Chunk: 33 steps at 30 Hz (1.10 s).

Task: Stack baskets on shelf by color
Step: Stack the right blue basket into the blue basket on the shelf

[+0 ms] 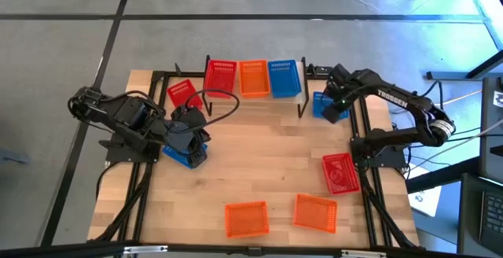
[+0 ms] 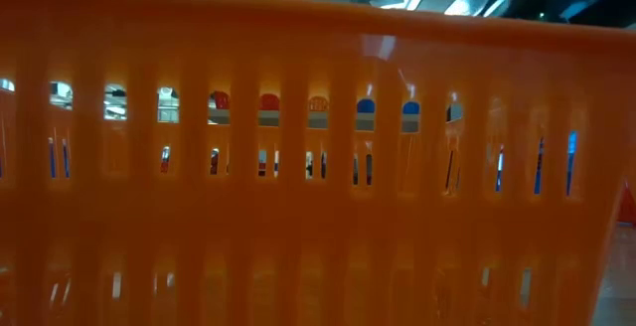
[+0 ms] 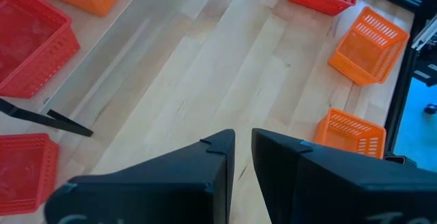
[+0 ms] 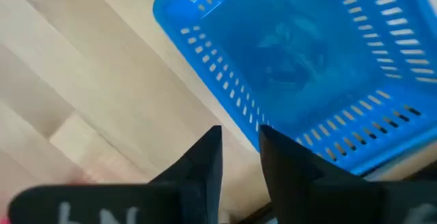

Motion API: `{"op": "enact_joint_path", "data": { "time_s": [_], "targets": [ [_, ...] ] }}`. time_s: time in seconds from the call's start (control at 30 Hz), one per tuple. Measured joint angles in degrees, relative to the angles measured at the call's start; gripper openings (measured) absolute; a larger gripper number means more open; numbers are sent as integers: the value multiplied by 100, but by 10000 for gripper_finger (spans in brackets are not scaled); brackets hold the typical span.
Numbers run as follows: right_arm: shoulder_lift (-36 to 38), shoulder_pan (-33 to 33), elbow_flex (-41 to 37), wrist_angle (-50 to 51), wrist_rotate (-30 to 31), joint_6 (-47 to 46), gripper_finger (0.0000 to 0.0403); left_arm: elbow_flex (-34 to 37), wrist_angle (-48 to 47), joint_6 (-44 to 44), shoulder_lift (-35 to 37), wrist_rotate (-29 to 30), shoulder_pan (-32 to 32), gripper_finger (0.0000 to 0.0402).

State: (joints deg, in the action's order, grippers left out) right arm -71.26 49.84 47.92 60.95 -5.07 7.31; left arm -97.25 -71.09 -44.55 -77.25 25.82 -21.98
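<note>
The shelf (image 1: 236,101) stands at the table's far side, and a red (image 1: 221,77), an orange (image 1: 254,78) and a blue basket (image 1: 284,78) stand in a row on its top. Another red basket (image 1: 183,93) lies on the table beside the shelf's left end. My left gripper (image 1: 191,141) hovers over a blue basket (image 1: 182,156) left of centre; in its wrist view the fingers (image 3: 243,149) are shut on nothing and that basket is hidden. My right gripper (image 1: 333,105) is at a blue basket (image 1: 321,103) right of the shelf, part open over its wall. My right gripper (image 4: 240,142) has its fingers above the blue basket's side rim, holding nothing yet. The fingers come from above, nearly straight down, across the wall. The basket is not lifted off the table.
A red basket (image 1: 341,173) lies near the table's right edge, and two orange baskets (image 1: 246,219) (image 1: 316,212) sit near the near edge. One orange basket's slotted wall (image 2: 318,187) fills the low view. Bare wood lies at mid-table (image 1: 267,152). Black frame rails run along both sides.
</note>
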Motion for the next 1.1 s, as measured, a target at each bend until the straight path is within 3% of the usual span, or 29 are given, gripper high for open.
{"op": "enact_joint_path", "data": {
  "time_s": [0.57,1.1],
  "targets": [
    [-21,0,-413,-663,23,520,96,-2,0,-35,0,1,0,41],
    [-718,-2,-411,-1090,-56,500,96,-2,0,-40,0,2,0,41]
  ]
}}
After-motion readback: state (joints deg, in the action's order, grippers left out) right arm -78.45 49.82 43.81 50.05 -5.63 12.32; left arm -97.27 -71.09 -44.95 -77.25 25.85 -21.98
